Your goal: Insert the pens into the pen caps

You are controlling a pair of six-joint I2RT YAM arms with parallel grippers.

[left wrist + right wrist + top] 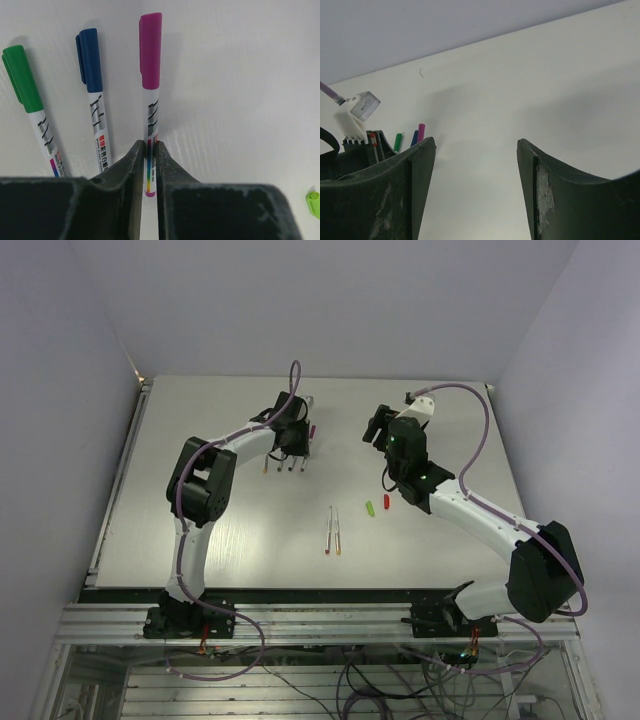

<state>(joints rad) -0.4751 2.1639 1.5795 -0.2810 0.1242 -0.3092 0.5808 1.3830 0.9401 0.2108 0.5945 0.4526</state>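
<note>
While the left end effector (148,148) clamped the magenta-capped pen (150,75) low on the bench (240,75), beside the blue-capped pen (92,75) and green-capped pen (22,80), the right end effector (476,165) hung wide and empty. Two bare pens (330,525), a green cap (369,508) and a red cap (386,502) lay mid-bench. Likely next: release, then cap those.

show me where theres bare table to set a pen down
Bare: table between left arm and the two loose pens, plus the far-left corner. Crowded: the capped pens by the left gripper, which grips the purple pen, and the caps mid-right.
</note>
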